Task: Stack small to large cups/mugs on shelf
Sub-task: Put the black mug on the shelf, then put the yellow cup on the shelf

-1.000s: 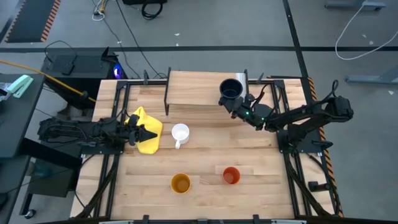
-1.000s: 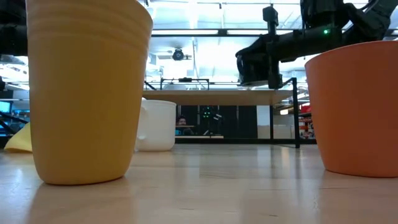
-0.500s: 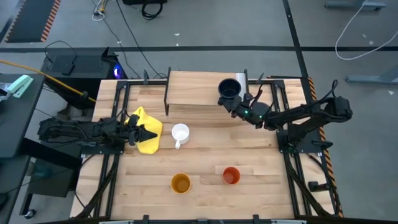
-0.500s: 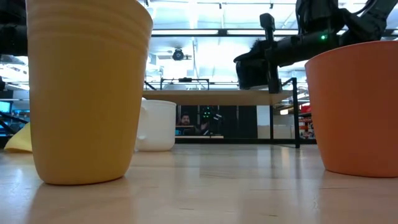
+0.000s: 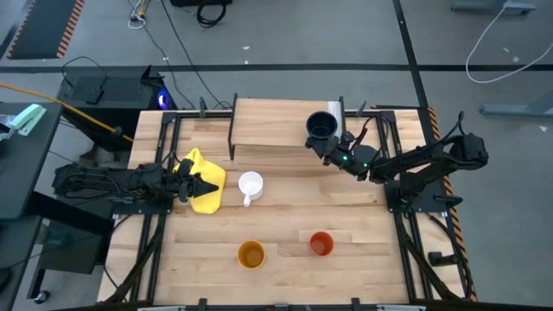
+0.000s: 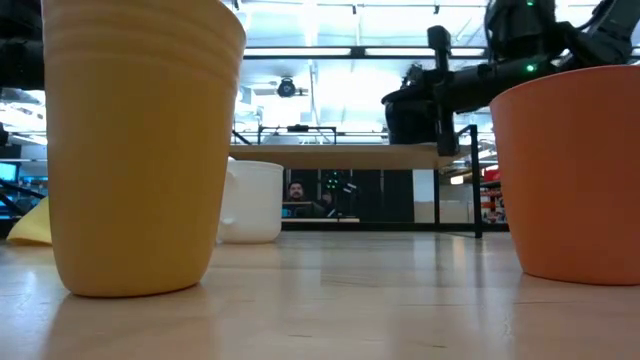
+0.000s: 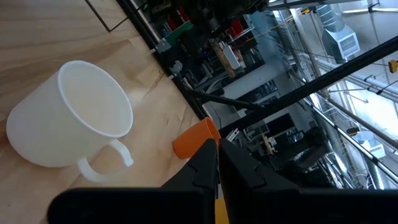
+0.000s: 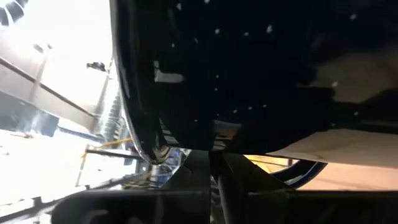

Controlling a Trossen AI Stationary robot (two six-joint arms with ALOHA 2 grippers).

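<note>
The right tool [image 5: 329, 145] pinches the navy-black mug [image 5: 321, 126] over the right end of the wooden shelf [image 5: 270, 123]. Placing it well likely means lowering it level until its base sits flat before letting go. The left tool [image 5: 204, 186], pressed together, waits near the white mug [image 5: 250, 185] on the desk [image 5: 285, 207].

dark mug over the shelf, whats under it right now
The shelf lies under the dark mug, which the right gripper holds at the shelf's right end. The low view shows its base about level with the plank; whether it touches cannot be seen. Nothing else shows beneath it.
</note>
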